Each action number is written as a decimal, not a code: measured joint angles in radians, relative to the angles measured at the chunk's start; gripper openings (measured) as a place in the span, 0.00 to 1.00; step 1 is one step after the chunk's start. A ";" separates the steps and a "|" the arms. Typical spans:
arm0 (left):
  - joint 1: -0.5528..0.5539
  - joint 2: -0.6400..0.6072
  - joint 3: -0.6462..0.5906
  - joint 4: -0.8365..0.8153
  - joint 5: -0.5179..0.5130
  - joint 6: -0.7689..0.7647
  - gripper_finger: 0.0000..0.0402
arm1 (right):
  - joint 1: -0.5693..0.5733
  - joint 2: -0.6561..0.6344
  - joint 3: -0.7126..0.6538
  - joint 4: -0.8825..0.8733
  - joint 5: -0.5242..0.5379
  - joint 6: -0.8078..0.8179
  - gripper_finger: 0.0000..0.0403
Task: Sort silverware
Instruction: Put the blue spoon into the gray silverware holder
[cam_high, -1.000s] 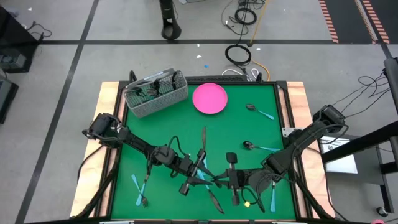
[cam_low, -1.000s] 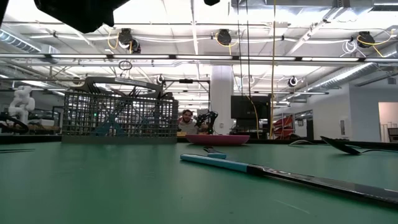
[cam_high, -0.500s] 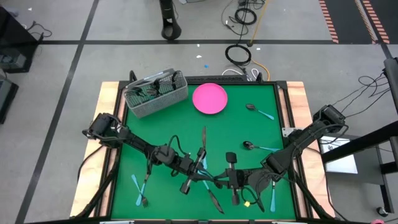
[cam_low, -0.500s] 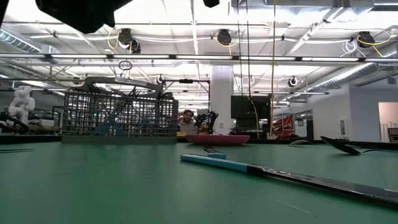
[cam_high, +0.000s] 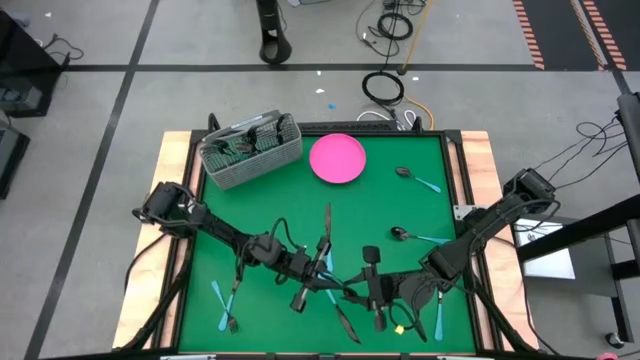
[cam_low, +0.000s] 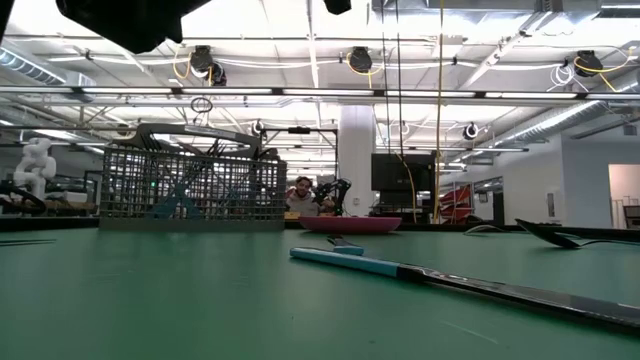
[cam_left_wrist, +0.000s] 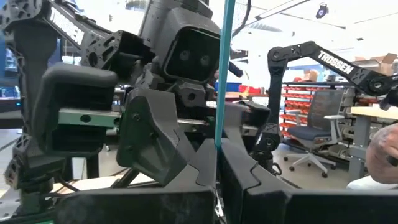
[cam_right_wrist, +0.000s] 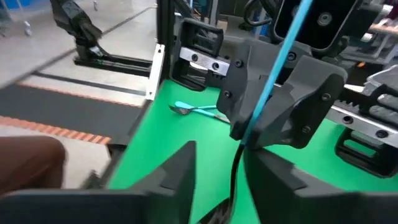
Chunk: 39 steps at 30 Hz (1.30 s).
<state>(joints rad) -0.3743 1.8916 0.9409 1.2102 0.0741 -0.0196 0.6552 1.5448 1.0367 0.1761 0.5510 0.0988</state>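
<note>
Your left gripper (cam_high: 322, 268) is clamped on the blue-handled utensil (cam_left_wrist: 221, 74), well below the basket (cam_high: 250, 149); right gripper (cam_high: 352, 290) has let go, fingers half open.

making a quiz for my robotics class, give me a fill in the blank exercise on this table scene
1. The round plate beside the wire basket is ____ in colour.
2. The left end effector is shut on a utensil whose handle is light ____.
3. The right end effector faces that utensil with its fingers ____.
Missing words: pink; blue; open.
</note>
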 joint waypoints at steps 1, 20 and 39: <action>0.002 -0.004 0.000 -0.009 -0.005 0.004 0.00 | 0.001 0.000 0.000 -0.011 0.011 -0.015 0.36; 0.005 -0.369 0.002 -0.843 -0.506 0.271 0.00 | 0.100 -0.139 0.000 -0.495 0.286 0.143 0.54; 0.145 -0.446 0.320 -1.793 -1.104 0.684 0.00 | -0.097 -0.217 -0.054 -0.845 0.335 0.216 0.54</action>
<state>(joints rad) -0.2291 1.4452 1.2608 -0.5827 -1.0296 0.6647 0.5581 1.3276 0.9831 -0.6692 0.8857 0.3145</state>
